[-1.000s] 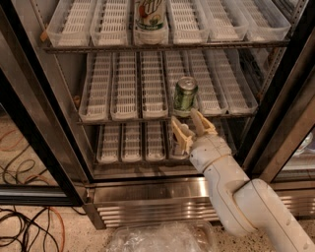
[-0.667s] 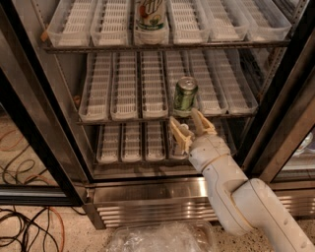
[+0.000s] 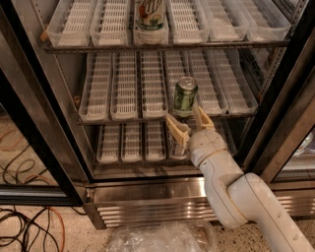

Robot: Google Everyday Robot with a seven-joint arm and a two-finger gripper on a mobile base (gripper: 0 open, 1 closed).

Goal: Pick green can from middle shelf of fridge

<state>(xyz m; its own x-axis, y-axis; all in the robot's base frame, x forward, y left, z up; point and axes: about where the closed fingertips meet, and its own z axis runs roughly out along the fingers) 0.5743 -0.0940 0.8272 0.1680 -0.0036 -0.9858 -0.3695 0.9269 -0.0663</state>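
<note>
The green can (image 3: 185,96) stands upright in a lane tray near the front of the middle shelf (image 3: 123,91) of the fridge (image 3: 147,194). It is green and white with a silver top. My gripper (image 3: 189,123) is open just below and in front of the can. Its two tan fingers (image 3: 176,129) point up on either side of the can's base, not closed on it. The white arm comes in from the lower right.
A white-green can (image 3: 150,15) stands on the shelf above. A lower shelf (image 3: 130,142) of lane trays sits under the gripper. The black door frame (image 3: 285,113) stands to the right. Cables (image 3: 24,231) lie on the floor at left, and clear plastic (image 3: 157,238) lies below.
</note>
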